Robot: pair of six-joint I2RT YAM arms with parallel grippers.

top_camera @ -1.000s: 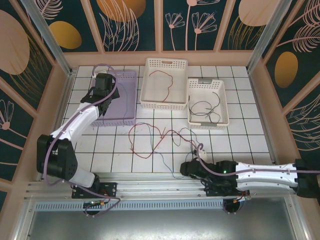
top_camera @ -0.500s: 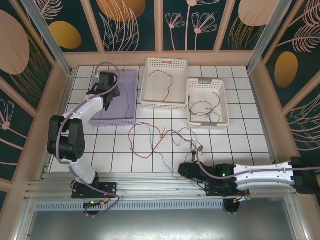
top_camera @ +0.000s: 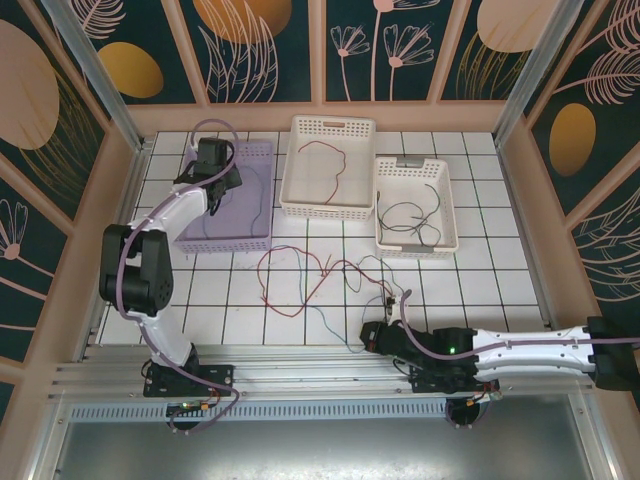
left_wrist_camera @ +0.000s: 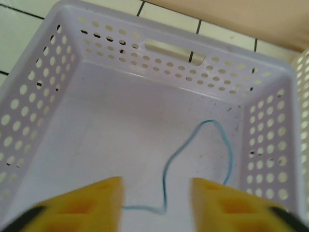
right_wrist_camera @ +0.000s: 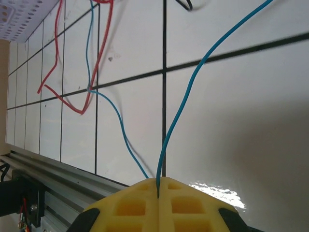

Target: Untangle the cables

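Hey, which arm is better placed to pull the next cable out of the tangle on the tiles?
Right. The right hand is shut on a blue cable that runs up into the tangle. The left hand is open above the lilac basket, away from the tangle.

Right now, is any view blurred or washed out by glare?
Left wrist: the left hand looks soft-edged, the basket behind it sharper. Right wrist: glare on the tile beside the right hand, blue cable crisp. Top external: evenly lit, sharp.
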